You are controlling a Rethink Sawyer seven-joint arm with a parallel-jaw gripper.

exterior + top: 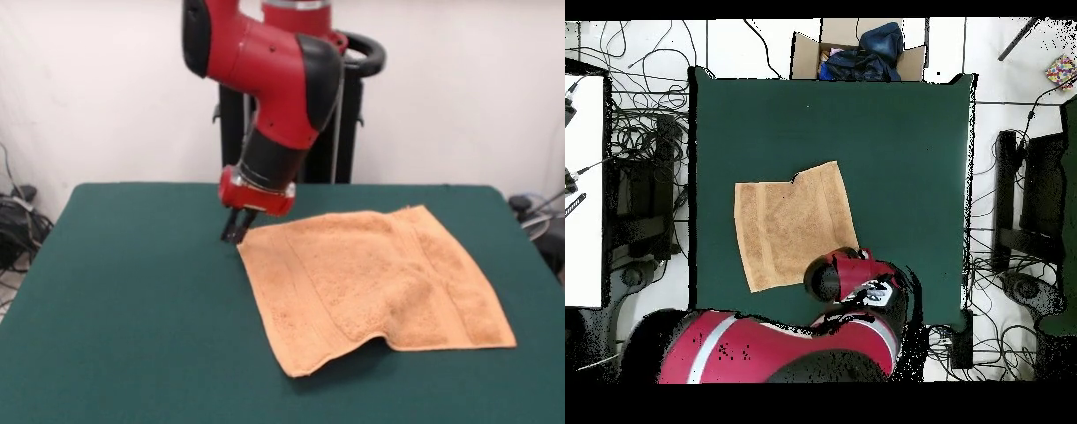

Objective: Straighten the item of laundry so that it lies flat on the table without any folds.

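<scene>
The peach towel [371,283] lies spread on the green table [132,291], right of the middle. It is mostly flat, with a raised hump by its near edge and a woven band along its left side. My gripper [237,231] points down at the towel's far left corner, low over the table and right at the cloth's tip. In the overhead view the towel [790,225] lies left of centre with a small notch in its far edge. My red arm [855,275] covers the gripper and the towel's corner nearest the robot there.
A cardboard box with dark clothing [855,55] stands beyond the table's far edge in the overhead view. Cables and equipment lie on the floor on both sides. Bare green table [905,160] lies to the right of the towel.
</scene>
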